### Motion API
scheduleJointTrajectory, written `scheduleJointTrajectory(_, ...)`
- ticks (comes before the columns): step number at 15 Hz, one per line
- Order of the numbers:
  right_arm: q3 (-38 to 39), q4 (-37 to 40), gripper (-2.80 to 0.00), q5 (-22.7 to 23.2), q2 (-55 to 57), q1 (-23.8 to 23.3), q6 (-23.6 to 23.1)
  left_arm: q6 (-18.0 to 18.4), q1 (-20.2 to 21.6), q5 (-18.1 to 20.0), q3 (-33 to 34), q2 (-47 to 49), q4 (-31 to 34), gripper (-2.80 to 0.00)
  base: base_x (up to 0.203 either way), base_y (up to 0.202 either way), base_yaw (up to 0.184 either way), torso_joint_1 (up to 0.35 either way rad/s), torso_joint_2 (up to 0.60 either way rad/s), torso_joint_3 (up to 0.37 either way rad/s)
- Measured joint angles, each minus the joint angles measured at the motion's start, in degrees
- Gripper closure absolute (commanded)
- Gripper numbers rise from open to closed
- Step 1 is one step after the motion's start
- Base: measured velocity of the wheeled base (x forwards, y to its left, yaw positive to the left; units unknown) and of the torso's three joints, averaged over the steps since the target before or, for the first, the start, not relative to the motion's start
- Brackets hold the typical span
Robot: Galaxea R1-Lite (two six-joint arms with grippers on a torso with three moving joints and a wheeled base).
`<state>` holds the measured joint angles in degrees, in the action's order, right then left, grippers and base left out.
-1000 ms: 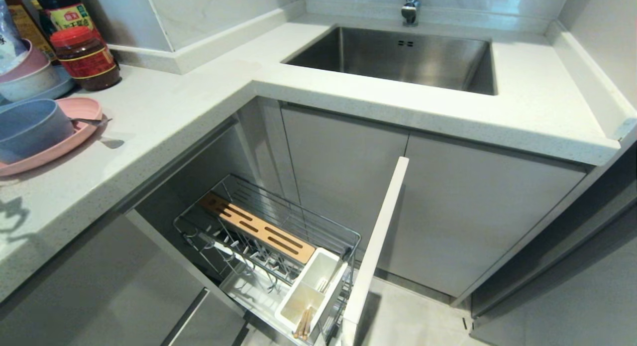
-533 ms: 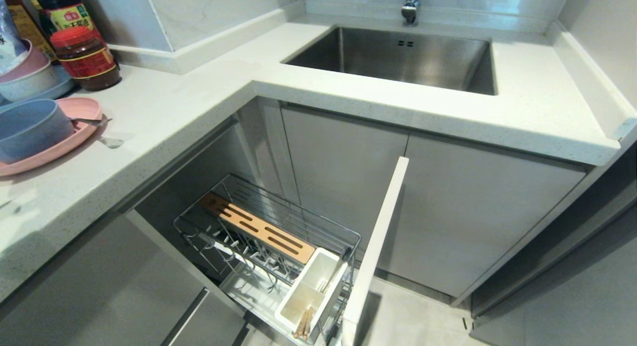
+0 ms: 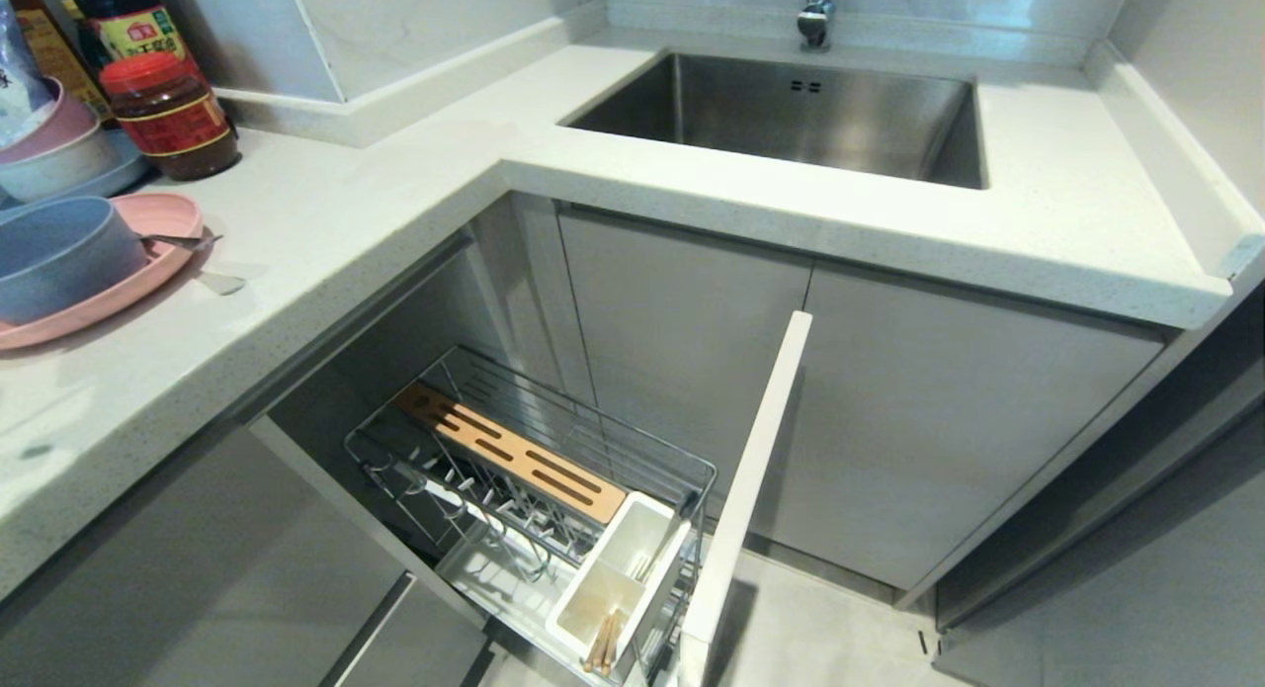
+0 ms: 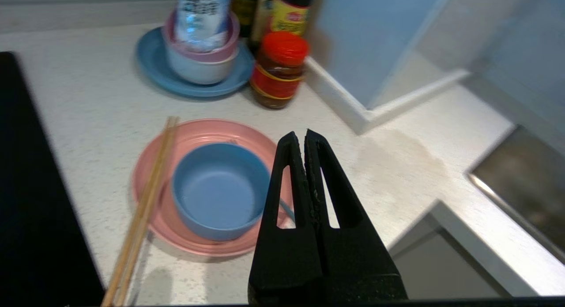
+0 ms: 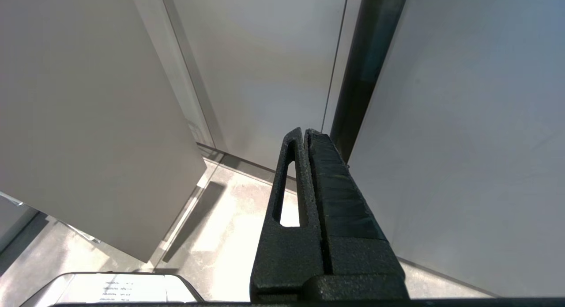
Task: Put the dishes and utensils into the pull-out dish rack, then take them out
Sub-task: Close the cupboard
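Now our left claw [image 4: 304, 137] pinched together, empty, above bench [image 4: 388, 165] beside plate [image 4: 247, 134]. Bowl [image 4: 218, 190] sits on plate, chopsticks [image 4: 143, 210] across rim. Rack [image 3: 534, 489] open below. Risk, we judge: lifting plate could tip bowl, roll chopsticks off.

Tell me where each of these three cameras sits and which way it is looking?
Head view: high on the robot, looking down at the countertop, sink and pull-out dish rack; no arm shows.
Left wrist view: behind the left gripper, jaws shut, above the pink plate and blue bowl.
Right wrist view: behind the right gripper, jaws shut, low, facing grey cabinet fronts and floor.
Shared: head and left wrist views both show the plate, bowl and red-lidded jar.
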<state>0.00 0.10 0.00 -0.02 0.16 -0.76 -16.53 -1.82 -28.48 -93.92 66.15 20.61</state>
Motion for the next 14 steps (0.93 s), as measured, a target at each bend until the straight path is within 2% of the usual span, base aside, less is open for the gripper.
scheduleJointTrajectory(2,0.0,0.0,0.0,0.0,0.0,0.0,0.02,1.79,-0.24,4.81,2.63,-3.25,-0.55,0.0,0.0,0.0,0.0,0.0,0.0,0.0)
scheduleJointTrajectory(5,0.0,0.0,0.0,0.0,0.0,0.0,0.02,9.19,-0.29,11.34,9.93,-10.36,-1.59,0.0,0.0,0.0,0.0,0.0,0.0,0.0)
scheduleJointTrajectory(9,0.0,0.0,0.0,0.0,0.0,0.0,0.0,19.66,0.64,18.68,26.29,-24.79,-5.9,0.0,0.0,0.0,0.0,0.0,0.0,0.0)
scheduleJointTrajectory(12,0.0,0.0,0.0,0.0,0.0,0.0,0.01,24.19,1.49,21.86,40.34,-37.78,-7.67,0.0,0.0,0.0,0.0,0.0,0.0,0.0)
scheduleJointTrajectory(14,0.0,0.0,0.0,0.0,0.0,0.0,0.0,25.68,2.17,23.78,50.61,-45.59,-9.53,0.0,0.0,0.0,0.0,0.0,0.0,0.0)
